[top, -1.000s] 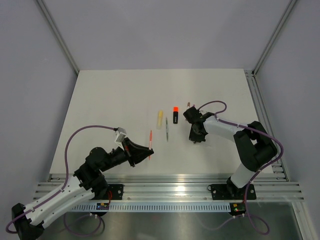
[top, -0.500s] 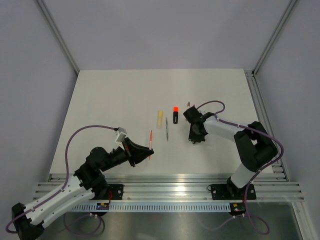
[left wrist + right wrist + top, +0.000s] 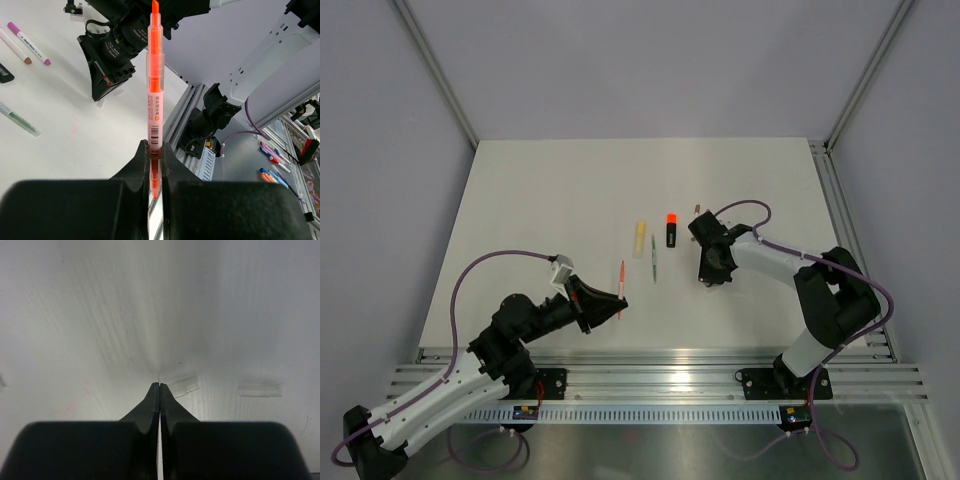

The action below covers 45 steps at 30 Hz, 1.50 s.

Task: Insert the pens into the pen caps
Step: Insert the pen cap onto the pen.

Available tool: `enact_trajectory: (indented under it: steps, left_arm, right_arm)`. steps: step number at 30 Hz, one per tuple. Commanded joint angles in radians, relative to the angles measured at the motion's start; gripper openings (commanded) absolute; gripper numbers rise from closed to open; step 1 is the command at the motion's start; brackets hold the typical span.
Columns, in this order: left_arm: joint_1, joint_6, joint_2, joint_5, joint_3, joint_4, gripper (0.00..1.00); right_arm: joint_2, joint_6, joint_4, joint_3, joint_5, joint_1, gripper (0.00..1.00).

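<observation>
Left tool [image 3: 155,146] grips the orange-red pen [image 3: 154,75]; right tool [image 3: 159,386] is closed, empty.

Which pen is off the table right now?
The orange-red pen, clamped in the left gripper; the yellow highlighter, grey pen and black highlighter lie on the table.

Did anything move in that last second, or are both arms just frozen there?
Barely anything. The right arm swung its elbow slightly out to its right, while the right gripper stayed shut, low over the table. Nothing was picked up or let go. The left gripper kept its hold on the orange pen. The yellow highlighter, grey pen and black highlighter lay where they were.
</observation>
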Motion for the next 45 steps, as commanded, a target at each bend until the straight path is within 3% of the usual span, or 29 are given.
enact_trajectory:
  steps: [1,4,7,11,12,16,30,45]
  left_arm:
    - [-0.002,0.01,0.008,0.004,0.0,0.061,0.0]
    - [-0.002,0.01,0.008,0.005,0.0,0.061,0.0]
    - [-0.002,0.01,0.008,0.007,0.0,0.063,0.0]
    - [-0.002,0.009,-0.003,0.007,-0.002,0.061,0.0]
    - [-0.002,0.009,-0.004,0.008,-0.003,0.061,0.0]
    - [-0.002,0.003,-0.004,0.02,-0.003,0.07,0.0]
    - [-0.002,-0.003,-0.012,0.031,-0.006,0.078,0.0]
    - [-0.002,-0.002,-0.027,0.022,-0.008,0.069,0.0]
  right_arm:
    - [-0.053,-0.031,-0.012,0.015,0.012,0.006,0.0]
    - [-0.065,-0.045,-0.025,0.032,0.04,0.006,0.02]
    - [-0.097,0.004,-0.048,0.028,0.06,0.006,0.13]
    - [-0.163,0.102,-0.035,-0.047,0.083,0.004,0.34]
    - [-0.182,0.116,-0.025,-0.078,0.084,0.004,0.44]
    - [-0.159,0.158,0.007,-0.088,0.072,-0.006,0.55]
    - [-0.051,0.199,0.045,-0.038,0.051,-0.039,0.5]
    - [-0.011,0.184,0.057,-0.041,0.014,-0.037,0.28]
